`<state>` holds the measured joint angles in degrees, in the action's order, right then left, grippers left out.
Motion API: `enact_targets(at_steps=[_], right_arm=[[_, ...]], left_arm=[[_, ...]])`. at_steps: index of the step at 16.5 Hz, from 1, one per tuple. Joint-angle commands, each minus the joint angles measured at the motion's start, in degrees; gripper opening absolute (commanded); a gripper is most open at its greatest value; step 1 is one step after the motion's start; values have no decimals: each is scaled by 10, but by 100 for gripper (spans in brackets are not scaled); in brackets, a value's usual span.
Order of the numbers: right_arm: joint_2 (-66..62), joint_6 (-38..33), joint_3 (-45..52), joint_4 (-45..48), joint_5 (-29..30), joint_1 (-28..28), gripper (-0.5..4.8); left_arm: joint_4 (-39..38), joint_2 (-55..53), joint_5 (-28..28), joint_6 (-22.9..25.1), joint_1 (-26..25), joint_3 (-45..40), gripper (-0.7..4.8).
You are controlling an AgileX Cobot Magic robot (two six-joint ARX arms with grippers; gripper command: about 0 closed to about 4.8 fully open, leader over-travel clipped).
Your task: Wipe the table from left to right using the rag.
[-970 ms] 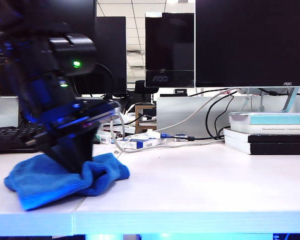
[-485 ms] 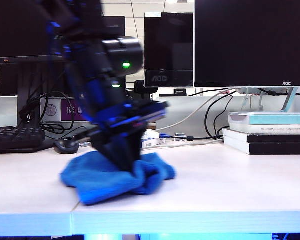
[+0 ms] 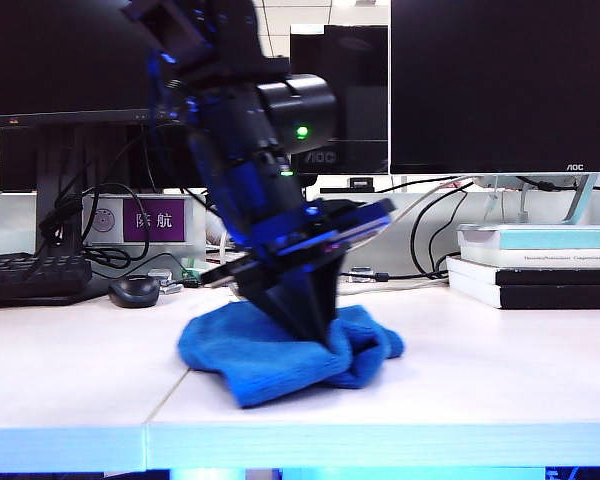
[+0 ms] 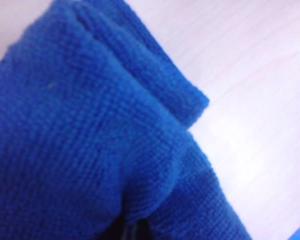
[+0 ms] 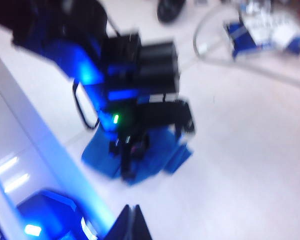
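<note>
The blue rag point(image 3: 280, 355) lies bunched on the pale table point(image 3: 460, 360), a little left of the middle. My left gripper point(image 3: 320, 325) points down into the rag's top fold and is shut on it, pressing it to the table. In the left wrist view the rag point(image 4: 90, 140) fills most of the picture, the dark closed jaws just showing at its edge, with bare table point(image 4: 250, 75) beyond. The right wrist view shows the left arm point(image 5: 135, 75) over the rag point(image 5: 155, 162). My right gripper point(image 5: 132, 209) hangs apart from them above the table, shut and empty.
A black mouse point(image 3: 134, 291) and a keyboard point(image 3: 30, 275) lie at the back left. Stacked books point(image 3: 535, 265) sit at the back right under a monitor point(image 3: 500, 80). Cables point(image 3: 410, 230) and small boxes run along the back. The panel seam point(image 3: 170, 395) passes just left of the rag.
My left gripper has dragged the rag rightward across the table, from the left panel over the seam to near the middle. The mouse behind it has come into view.
</note>
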<state>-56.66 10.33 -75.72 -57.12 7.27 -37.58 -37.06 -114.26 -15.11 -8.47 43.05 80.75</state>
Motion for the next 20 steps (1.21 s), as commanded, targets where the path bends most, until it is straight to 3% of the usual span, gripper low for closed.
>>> enact_targets(at_steps=[1, 3, 5, 12, 17, 20], right_arm=[[5, -43, -3, -49, -12, 13, -1], [6, -60, -4, -74, -22, 20, -1], [11, -91, -4, -93, -68, 22, -1], [38, -103, -4, -116, -153, 22, -1], [44, -112, -10, -120, -175, 22, -1], [46, -150, -11, -132, -217, 22, -1]], left_arm=[[-6, -29, 7, 1, 13, 21, -6], [-12, -42, 6, 1, 22, 43, -6], [-13, -62, 2, 0, 37, 73, -6], [-17, -104, -8, 0, 79, 135, -6], [-27, -139, -17, 0, 100, 193, -6], [-23, -148, -19, 0, 110, 207, -6]])
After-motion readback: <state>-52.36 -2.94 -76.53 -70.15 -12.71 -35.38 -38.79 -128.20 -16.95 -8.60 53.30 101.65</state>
